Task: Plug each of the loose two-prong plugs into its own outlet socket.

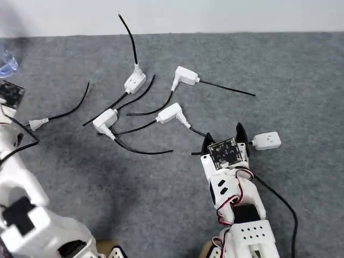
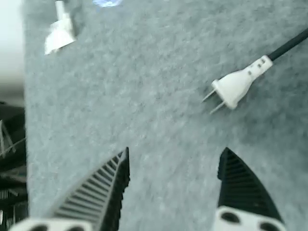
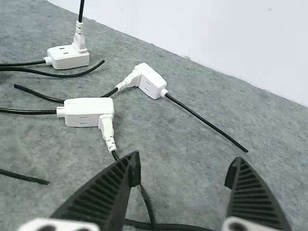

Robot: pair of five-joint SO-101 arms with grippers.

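Felt covers the bench (image 1: pixel 301 64), and the loose plug (image 1: pixel 35 124) lies near its 9 o'clock edge in the high view, with its cord curving off toward 1 o'clock. In the left wrist view the left claw (image 2: pixel 176 151) stands wide with nothing between its fingers. The plug rests on the felt ahead of them, apart from both, its two prongs bare. The right claw (image 1: pixel 224 137) sits a little toward 4 o'clock from the bench's middle, also spread wide and holding nothing (a black cord crosses the felt between its fingers in the right wrist view). The lone outlet (image 1: pixel 267 141) lies at its 3 o'clock, just beside one finger; whether anything sits in it I cannot tell. Near the claw's 10 o'clock is the middle outlet (image 1: pixel 171 113), holding the middle plug (image 1: pixel 183 122), whose cord runs back toward the claw. At 11 o'clock is the far outlet (image 1: pixel 185 76), with cords leaving both of its ends. Farther off at 10 o'clock, the top outlet (image 1: pixel 135 81) holds the top plug (image 1: pixel 136 70), which enters from 12 o'clock with its cord rising toward the wall. At 9 o'clock, well apart, the left outlet (image 1: pixel 106 119) carries the left plug (image 1: pixel 110 133), with its cord sweeping toward 4 o'clock.
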